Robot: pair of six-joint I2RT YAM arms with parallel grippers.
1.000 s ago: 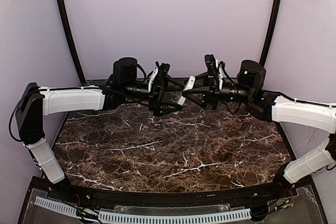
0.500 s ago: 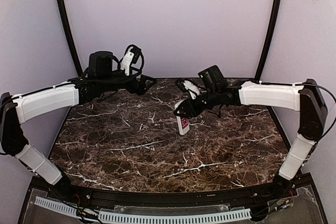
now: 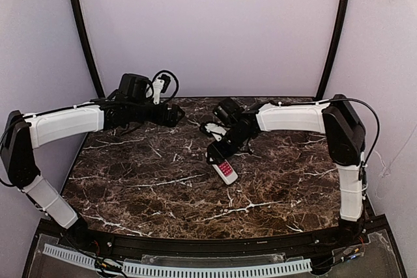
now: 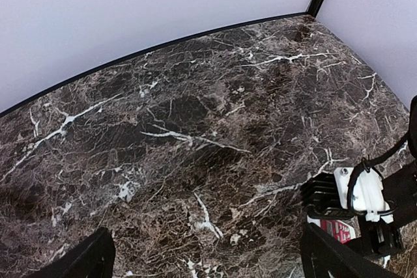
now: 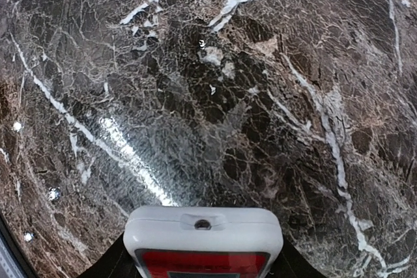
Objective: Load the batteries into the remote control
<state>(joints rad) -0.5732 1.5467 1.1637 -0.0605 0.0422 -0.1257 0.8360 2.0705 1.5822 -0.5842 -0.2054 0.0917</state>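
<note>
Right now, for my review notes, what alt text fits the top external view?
The right gripper, jaws closed on a remote control with its red button face up, holds it at the middle of a dark marble table. The left gripper hangs over the far left part, jaws open and empty.

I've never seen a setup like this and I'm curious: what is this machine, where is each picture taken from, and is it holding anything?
These are two robot arms bolted to a dark brown, white-veined marble table, each ending in a two-finger gripper. One picture looks down from above; the other two come from cameras on the wrists. The right gripper clamps a small flat white remote control with a red button panel, seen close up in its own wrist view. The left gripper is open and holds nothing.
</note>
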